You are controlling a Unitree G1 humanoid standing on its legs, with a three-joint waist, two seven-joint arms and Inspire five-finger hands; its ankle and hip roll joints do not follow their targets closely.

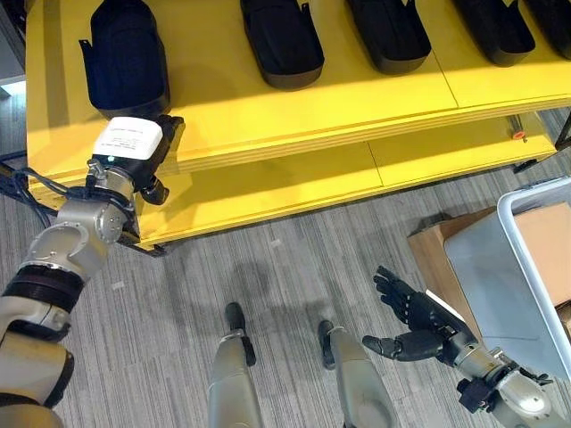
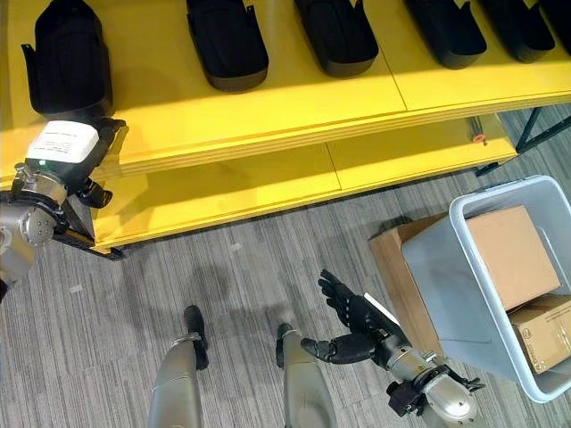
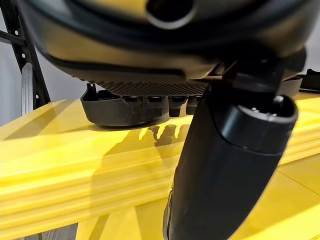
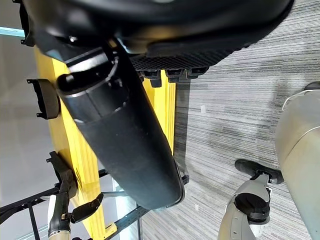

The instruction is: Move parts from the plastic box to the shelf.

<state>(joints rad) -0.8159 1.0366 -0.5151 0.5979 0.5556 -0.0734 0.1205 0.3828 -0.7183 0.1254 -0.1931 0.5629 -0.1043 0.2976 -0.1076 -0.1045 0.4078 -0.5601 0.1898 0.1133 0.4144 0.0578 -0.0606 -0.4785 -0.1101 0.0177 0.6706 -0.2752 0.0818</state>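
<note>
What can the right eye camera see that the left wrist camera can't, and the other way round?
The right eye view alone takes in the grey plastic box with cardboard boxes inside, the open right hand low over the floor, and a row of black parts along the shelf. The left wrist view alone gives a close look at the underside edge of one black part past the left hand. Both show the yellow shelf.

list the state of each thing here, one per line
left hand: at the shelf edge by the leftmost part, fingers spread
right hand: open, empty, over the floor
black parts: lying in a row on the yellow shelf
plastic box: upright, cardboard boxes inside
</note>
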